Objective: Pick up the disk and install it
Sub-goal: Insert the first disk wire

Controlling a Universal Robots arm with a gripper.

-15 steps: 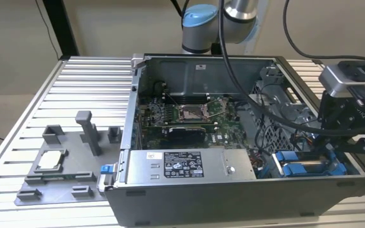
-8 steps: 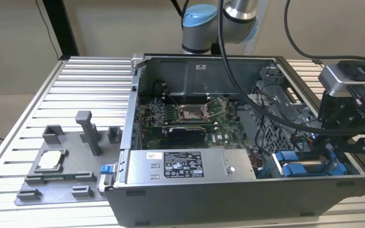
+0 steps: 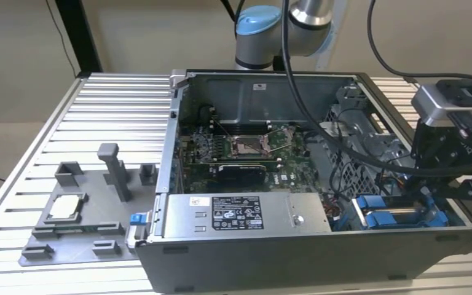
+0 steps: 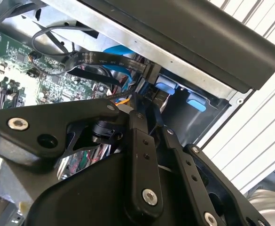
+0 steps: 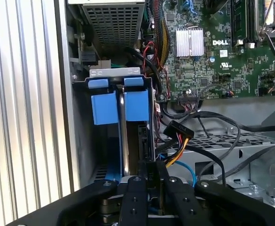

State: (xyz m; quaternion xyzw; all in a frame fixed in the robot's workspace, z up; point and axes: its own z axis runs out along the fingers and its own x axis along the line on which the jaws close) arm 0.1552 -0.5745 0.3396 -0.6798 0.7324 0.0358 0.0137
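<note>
The gripper hangs over the corner of the open computer case at the exterior view's right, just above the drive bay. In the first wrist view its black fingers stand close together on the upper edge of the disk, which sits upright on edge in the bay; the grip looks like a clamp on that edge, though the contact itself is partly hidden by the linkage. The second wrist view shows the fingers reaching down beside the blue tabs at the case wall.

The disk's blue frame shows as 2 blue panels with 2 smaller tabs at the far end of the slot, and in the exterior view the same blue parts lie just below the gripper.

Beside the bay, a bundle of black, red and yellow cables runs toward the motherboard. The grey power supply with its black-and-white label lies along the case's near wall, between the bay and the exterior view's left. Outside the case, a grey fixture tray rests on the ribbed aluminium table, holding a small square silver chip.
</note>
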